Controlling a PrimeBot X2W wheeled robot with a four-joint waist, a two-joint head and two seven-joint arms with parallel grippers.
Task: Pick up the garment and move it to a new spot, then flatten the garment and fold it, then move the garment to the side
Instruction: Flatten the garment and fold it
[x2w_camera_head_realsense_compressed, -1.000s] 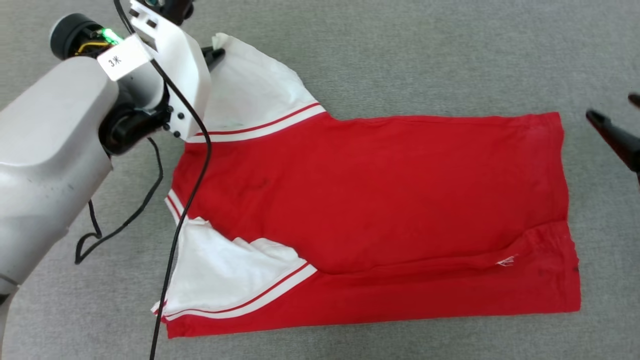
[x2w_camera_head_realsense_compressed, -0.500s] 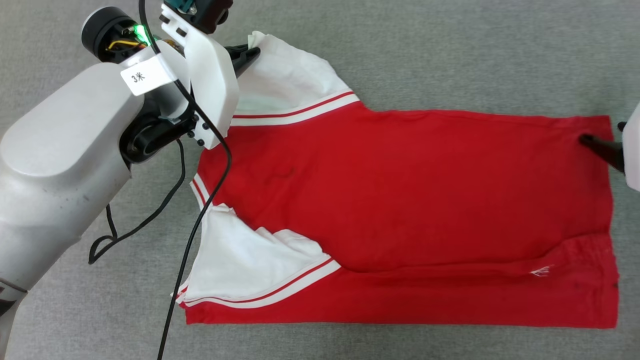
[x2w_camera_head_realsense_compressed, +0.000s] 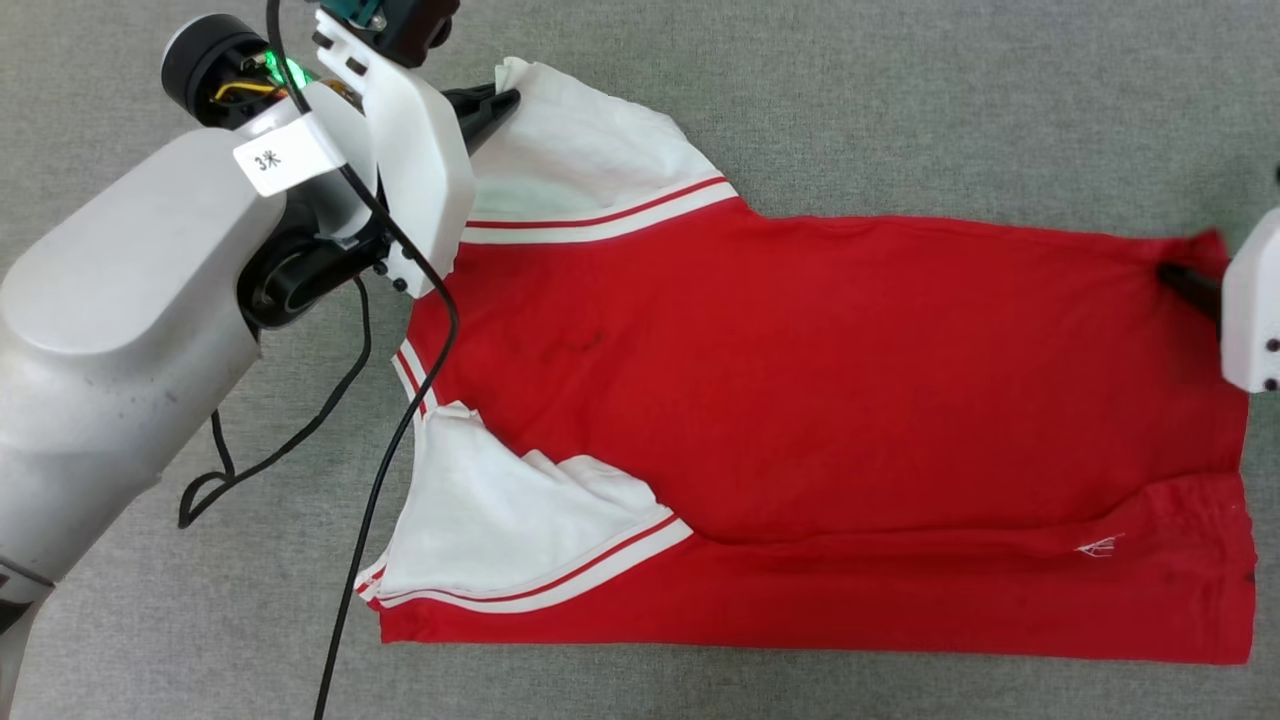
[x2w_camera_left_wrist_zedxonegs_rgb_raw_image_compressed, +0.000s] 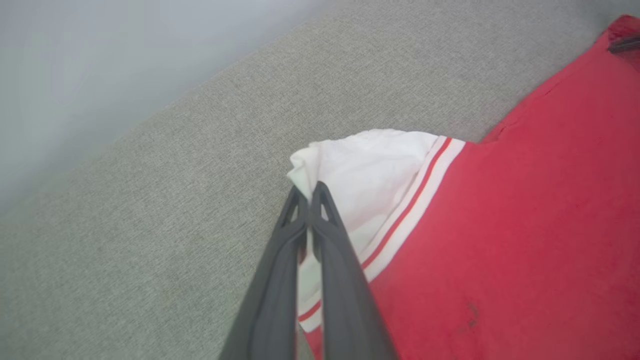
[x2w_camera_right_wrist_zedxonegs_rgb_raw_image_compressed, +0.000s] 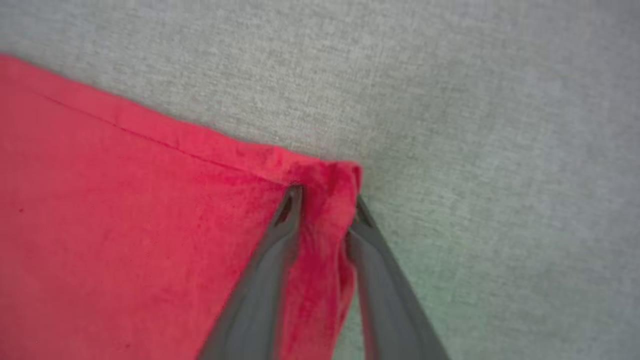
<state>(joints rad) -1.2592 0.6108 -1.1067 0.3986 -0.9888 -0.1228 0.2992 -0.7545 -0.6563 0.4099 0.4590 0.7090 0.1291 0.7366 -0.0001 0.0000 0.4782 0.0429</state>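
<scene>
Head view: a red jersey-style T-shirt with white, stripe-trimmed short sleeves (x2w_camera_head_realsense_compressed: 800, 400) lies spread across the middle of the grey woven tabletop (x2w_camera_head_realsense_compressed: 900, 100), with its neckline at frame left and its hem at frame right. At upper left the left fingers (x2w_camera_head_realsense_compressed: 487, 104) are closed on the tip of the upper white sleeve (x2w_camera_head_realsense_compressed: 580, 150). At the right edge the right fingers (x2w_camera_head_realsense_compressed: 1185, 282) sit at the upper hem corner.

Left wrist view: the two fingers press together at centre, with white cloth nipped at their tips.

Right wrist view: the fingers stand partly open astride the bunched red corner (x2w_camera_right_wrist_zedxonegs_rgb_raw_image_compressed: 325, 180), with cloth between them, seemingly not clamped.

To do the step well, the right side should probably close firmly on that corner first. Both ends should then rise evenly with the edge taut, since the sleeve pinch looks shallow.
</scene>
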